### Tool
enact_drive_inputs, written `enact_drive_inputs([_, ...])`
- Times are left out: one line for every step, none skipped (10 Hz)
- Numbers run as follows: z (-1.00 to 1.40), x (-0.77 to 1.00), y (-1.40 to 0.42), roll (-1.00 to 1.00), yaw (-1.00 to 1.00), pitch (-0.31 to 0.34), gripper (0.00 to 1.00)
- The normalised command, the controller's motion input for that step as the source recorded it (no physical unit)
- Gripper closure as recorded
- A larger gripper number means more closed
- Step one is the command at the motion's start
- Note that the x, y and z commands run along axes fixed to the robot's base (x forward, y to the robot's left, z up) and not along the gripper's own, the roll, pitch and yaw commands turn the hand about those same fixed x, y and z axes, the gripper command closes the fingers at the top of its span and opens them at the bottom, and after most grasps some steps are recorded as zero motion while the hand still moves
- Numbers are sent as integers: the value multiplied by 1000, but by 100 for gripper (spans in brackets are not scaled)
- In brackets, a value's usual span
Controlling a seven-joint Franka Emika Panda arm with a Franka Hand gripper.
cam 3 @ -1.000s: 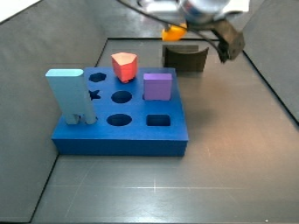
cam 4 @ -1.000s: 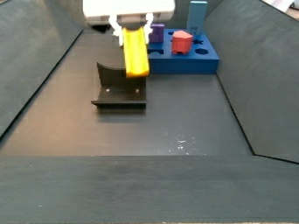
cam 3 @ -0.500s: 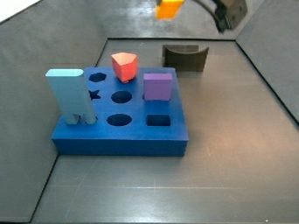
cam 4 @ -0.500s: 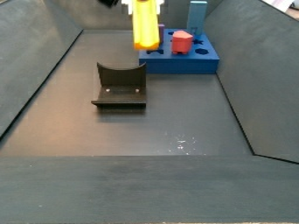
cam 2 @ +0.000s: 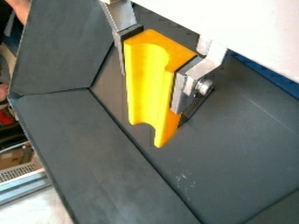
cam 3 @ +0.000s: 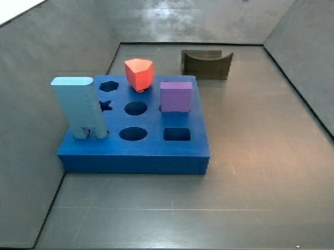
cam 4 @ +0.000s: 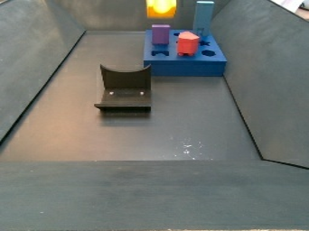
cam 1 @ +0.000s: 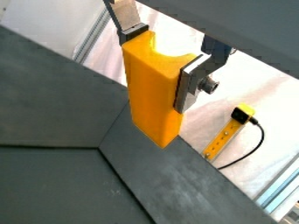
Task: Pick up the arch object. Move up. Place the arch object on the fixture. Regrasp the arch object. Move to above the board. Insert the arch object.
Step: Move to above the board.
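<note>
Your gripper [cam 1: 163,63] is clamped on the arch object [cam 1: 156,92], its silver fingers [cam 2: 191,81] pressing the yellow block from both sides in both wrist views, and the notch in its free end shows in a wrist view [cam 2: 155,136]. You hold the piece high above the dark floor. In a side view only the lower end of the arch object [cam 4: 160,8] shows at the top edge of the picture, above the far end of the board [cam 4: 191,57], and the gripper itself is out of frame there. The fixture [cam 4: 123,89] sits empty on the floor, well apart from the piece. On the board [cam 3: 137,137] you have the light-blue block [cam 3: 78,105], the red prism [cam 3: 139,72] and the purple block [cam 3: 177,96] standing upright.
</note>
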Motion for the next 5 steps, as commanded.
enact_drive_inputs([846, -121, -52, -40, 26, 107, 100])
enact_drive_inputs([544, -59, -29, -38, 54, 101, 100])
enact_drive_inputs([365, -33, -27, -40, 65, 106, 100])
enact_drive_inputs([193, -12, -26, -39, 72, 116, 100])
enact_drive_inputs([149, -115, -1000, -1000, -143, -14, 100])
